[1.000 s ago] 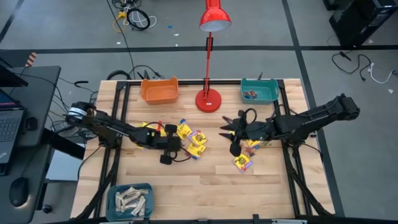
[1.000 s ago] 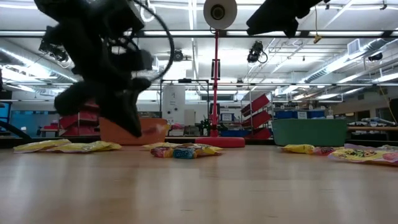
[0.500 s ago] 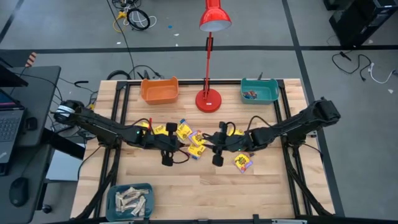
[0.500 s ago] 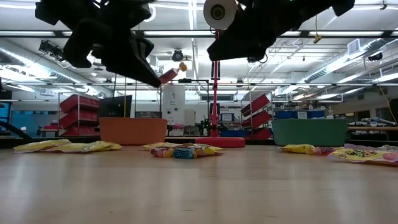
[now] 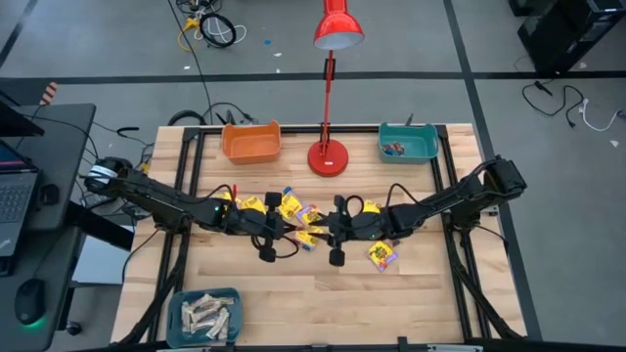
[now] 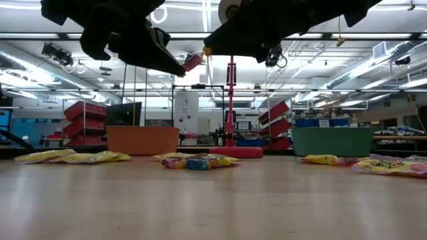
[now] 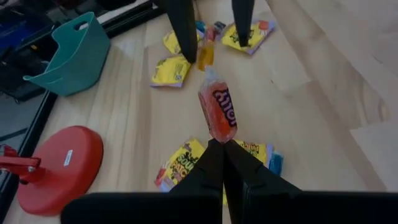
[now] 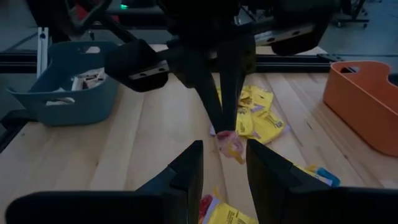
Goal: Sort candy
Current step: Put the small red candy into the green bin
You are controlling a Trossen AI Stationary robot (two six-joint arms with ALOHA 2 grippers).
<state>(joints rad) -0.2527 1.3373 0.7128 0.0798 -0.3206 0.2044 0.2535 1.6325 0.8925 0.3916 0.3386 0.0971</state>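
- Sweet (image 7: 217,114): red wrapped candy, mid-air above table centre, pinched by one twisted end in my left gripper (image 7: 222,144).
- Right gripper (image 8: 222,153): parted, facing it from three o'clock.
- Handling, judged: light, crinkly, slippery; grasp the body.

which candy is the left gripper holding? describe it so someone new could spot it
Start at the red lamp base and come toward the table's middle, where both grippers meet above the scattered yellow packets. The left gripper is shut on a small red-orange wrapped candy with dark lettering. It is the only piece lifted off the table.
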